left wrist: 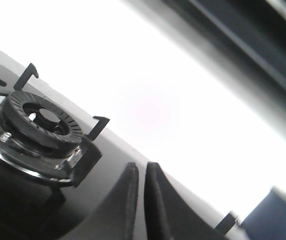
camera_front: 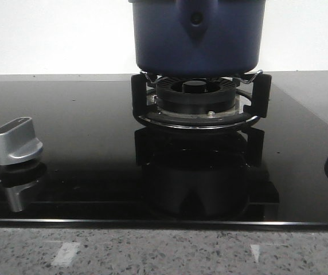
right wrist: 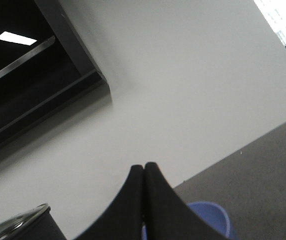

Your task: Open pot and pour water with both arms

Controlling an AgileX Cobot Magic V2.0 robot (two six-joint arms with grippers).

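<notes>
On burner, pot, apart from left end effector

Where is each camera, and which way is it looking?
Front view: low at the counter edge, facing the wall; it sees the pot on the burner and a silver knob. No hand clearly shows.
Left wrist view: on the left arm, tilted, looking past the left hand, fingers nearly shut, at a bare burner and the bright wall.
Right wrist view: on the right arm, looking up past the shut right hand at the wall and a dark shelf.
Shared: both wrist views show the wall.
</notes>
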